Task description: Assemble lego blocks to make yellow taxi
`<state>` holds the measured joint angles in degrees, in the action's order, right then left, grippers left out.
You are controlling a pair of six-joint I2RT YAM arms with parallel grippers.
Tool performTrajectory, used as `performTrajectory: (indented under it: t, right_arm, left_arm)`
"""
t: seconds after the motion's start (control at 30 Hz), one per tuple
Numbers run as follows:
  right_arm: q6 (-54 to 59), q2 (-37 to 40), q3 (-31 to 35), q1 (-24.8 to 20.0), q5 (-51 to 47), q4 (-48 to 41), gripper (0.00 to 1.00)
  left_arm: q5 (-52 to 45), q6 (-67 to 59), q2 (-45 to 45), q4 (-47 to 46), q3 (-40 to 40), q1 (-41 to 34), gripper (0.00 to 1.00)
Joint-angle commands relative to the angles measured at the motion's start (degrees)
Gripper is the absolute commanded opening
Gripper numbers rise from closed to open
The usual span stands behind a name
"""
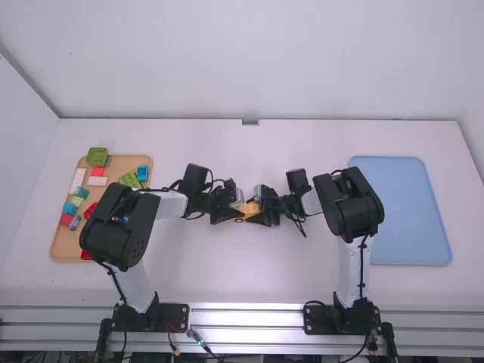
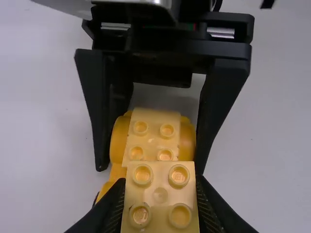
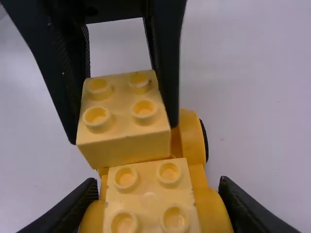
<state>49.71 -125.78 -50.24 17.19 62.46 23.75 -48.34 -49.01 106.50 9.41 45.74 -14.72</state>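
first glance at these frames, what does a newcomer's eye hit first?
The two black grippers nearly meeting mid-table: left gripper clamping a yellow block, right gripper clamping the yellow car. Then the big blue tray at right and the tan tray of coloured blocks at left.

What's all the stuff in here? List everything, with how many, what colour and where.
Upper block: 1, pale yellow, in the left gripper
Lower block: 1, pale yellow, on the car base
Car base: 1, orange-yellow, in the right gripper
Loose blocks: several, exact count unclear; red, blue, green, white and others; on the left tray
Left tray: 1, tan, far left
Right tray: 1, light blue, far right
Table: 1, white, under everything
Metal rail: 1, silver, near edge
Arms: 2, black and white, left and right
Grippers: 2, black, left and right, mid-table
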Motion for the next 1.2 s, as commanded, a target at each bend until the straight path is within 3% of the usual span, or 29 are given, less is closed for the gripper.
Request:
performTrajectory:
  t: [0.0,0.23,0.73,0.83,0.97,1.17]
  right_arm:
    - [0.24,-0.98,-0.76,-0.33,0.68,-0.2,0.41]
    - [0.26,-0.98,-0.74,-0.31,0.72,-0.76,0.39]
    - [0.68,-0.98,-0.81,-0.66,0.96,-1.64,0.38]
    - [0.66,-0.98,-0.81,-0.66,0.94,-1.68,0.38]
    - [0.66,-0.98,-0.81,-0.63,0.9,-1.66,0.39]
    - [0.42,-0.98,-0.81,-0.66,0.68,-1.64,0.39]
  left_arm:
    - [-0.33,-1.99,0.83,0.17,-0.37,0.52,0.02]
    - [-3.17,-8.37,1.97,1.16,-0.37,0.9,0.02]
    - [-1.42,-9.35,5.27,3.34,-0.37,0.55,0.03]
    - [-1.09,-9.29,5.27,3.13,-0.37,0.5,0.51]
    - [-2.67,-8.28,5.25,3.08,0.42,0.52,0.99]
    - [-3.48,-4.42,2.93,0.04,3.04,1.31,0.99]
